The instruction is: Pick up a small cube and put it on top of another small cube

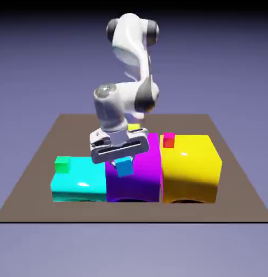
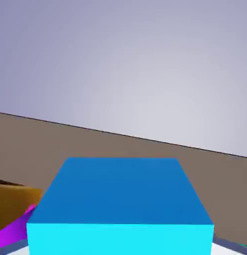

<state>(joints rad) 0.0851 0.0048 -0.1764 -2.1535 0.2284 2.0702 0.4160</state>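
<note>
Holding the small blue cube (image 1: 124, 166) between its fingers, the claw (image 1: 123, 162) hangs in the middle of the exterior view, in front of the big purple block (image 1: 141, 173). The jaws are narrow and closed on the cube; in the hand view the blue cube (image 2: 120, 204) fills the lower middle of the frame and hides the fingertips, so the grip looks centred.

The cube appears lifted a little, because it shows against the purple block's front and not on its top, though I cannot tell the exact height.

Three other small cubes wait as possible targets: a green one (image 1: 62, 164) at the left of the frame, on the big cyan block (image 1: 79, 184), a red one (image 1: 168, 140) right of centre, on the big yellow block (image 1: 190, 167), and a yellow one partly hidden behind the claw. The task does not say which one.

I think the step in hand is the carry. To do it well, the arm should first rise enough so the cube passes above the target's top. Then it should stop straight over the chosen cube, keep the blue cube level and square to it, descend slowly, and open only when the faces touch. A sideways approach could knock the small target off its block.
</note>
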